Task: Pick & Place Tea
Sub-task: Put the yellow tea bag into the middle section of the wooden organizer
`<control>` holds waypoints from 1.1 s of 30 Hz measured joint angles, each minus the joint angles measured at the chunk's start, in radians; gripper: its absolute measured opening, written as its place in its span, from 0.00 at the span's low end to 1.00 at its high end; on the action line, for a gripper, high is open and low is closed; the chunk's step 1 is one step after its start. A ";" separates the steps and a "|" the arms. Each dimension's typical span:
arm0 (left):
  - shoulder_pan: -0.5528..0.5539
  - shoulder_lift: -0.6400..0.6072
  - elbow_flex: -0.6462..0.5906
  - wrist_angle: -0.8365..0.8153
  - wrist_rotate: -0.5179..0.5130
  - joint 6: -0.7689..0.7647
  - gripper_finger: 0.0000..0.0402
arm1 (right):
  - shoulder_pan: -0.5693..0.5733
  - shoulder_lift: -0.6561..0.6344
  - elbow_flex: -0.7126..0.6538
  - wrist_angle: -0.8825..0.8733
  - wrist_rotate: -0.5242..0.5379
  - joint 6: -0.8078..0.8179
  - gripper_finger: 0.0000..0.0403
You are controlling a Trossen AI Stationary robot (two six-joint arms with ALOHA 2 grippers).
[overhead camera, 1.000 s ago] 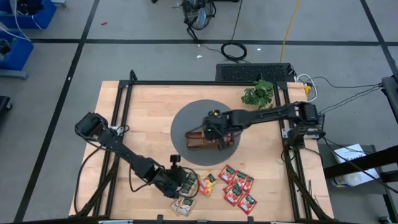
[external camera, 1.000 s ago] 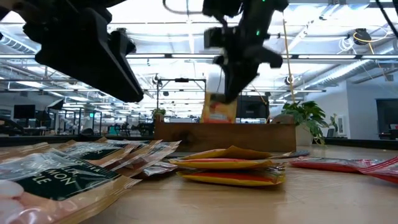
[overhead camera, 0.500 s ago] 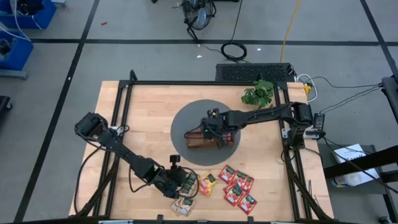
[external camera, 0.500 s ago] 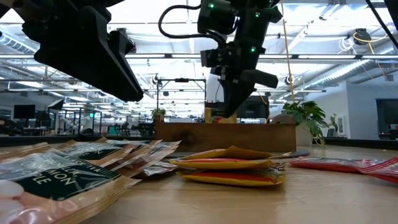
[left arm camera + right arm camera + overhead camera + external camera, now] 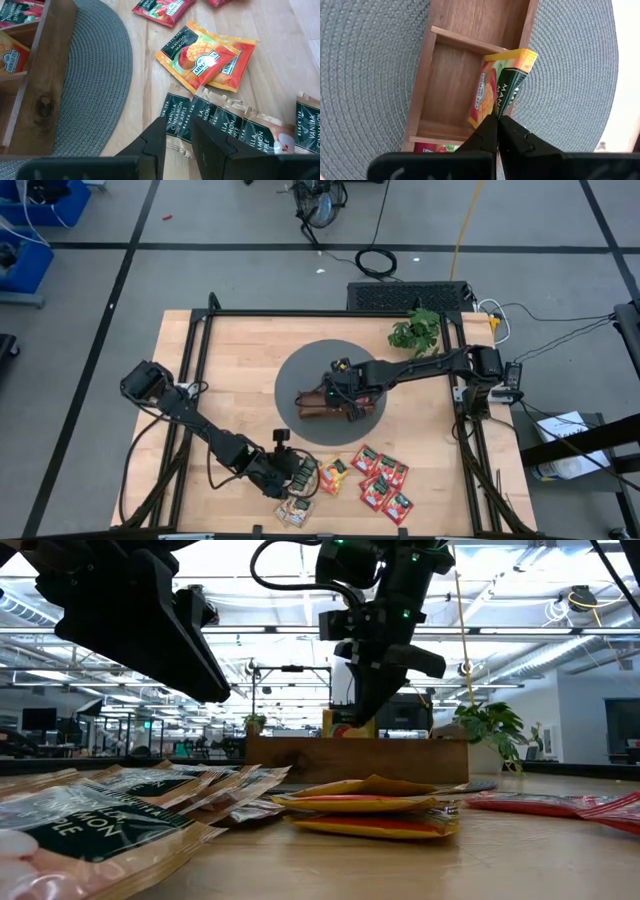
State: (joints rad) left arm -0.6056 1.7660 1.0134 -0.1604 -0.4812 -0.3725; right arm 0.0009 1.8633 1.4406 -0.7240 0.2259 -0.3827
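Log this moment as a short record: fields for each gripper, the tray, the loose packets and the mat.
right gripper: jaws shut on the orange mango packet, lowering it into the middle compartment of the wooden tray
left gripper: hovers over the Vanilla Cinnamon Apple packets near the table's front edge; holds nothing
wooden tray: sits on the grey round mat; a red packet lies in one end compartment
loose packets: red ones on the bare table, two mango ones beside the mat
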 joint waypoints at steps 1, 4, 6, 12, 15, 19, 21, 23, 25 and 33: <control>0.000 0.000 0.000 0.000 0.000 0.000 0.23 | -0.003 0.000 0.000 -0.001 -0.008 0.002 0.00; 0.000 0.000 0.000 0.000 0.000 0.000 0.23 | -0.011 0.000 0.000 -0.004 -0.054 0.004 0.00; 0.000 0.000 0.000 0.000 -0.008 0.000 0.23 | -0.013 0.000 0.000 -0.009 -0.074 0.005 0.00; 0.000 0.000 0.000 0.000 -0.017 0.000 0.23 | -0.014 0.000 0.000 -0.003 -0.069 0.049 0.08; 0.000 0.000 0.000 0.000 -0.018 0.000 0.23 | -0.014 0.000 0.000 0.005 -0.068 0.053 0.13; 0.000 0.000 0.000 0.000 -0.018 -0.003 0.23 | -0.014 0.000 0.000 0.021 -0.001 0.056 0.20; 0.000 0.000 0.000 0.000 -0.018 -0.003 0.23 | -0.014 0.000 0.000 0.018 0.060 0.057 0.22; 0.000 0.000 0.000 -0.001 -0.018 -0.003 0.23 | -0.014 0.000 0.000 0.016 0.088 0.057 0.24; 0.000 0.000 0.000 -0.002 -0.018 -0.003 0.23 | -0.015 0.000 0.000 0.016 0.088 0.057 0.27; 0.000 0.000 0.000 -0.102 -0.188 -0.019 0.23 | -0.013 -0.040 -0.001 -0.028 0.080 0.064 0.30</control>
State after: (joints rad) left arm -0.6056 1.7657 1.0134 -0.2622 -0.6689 -0.3914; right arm -0.0124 1.8229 1.4399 -0.7519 0.3054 -0.3187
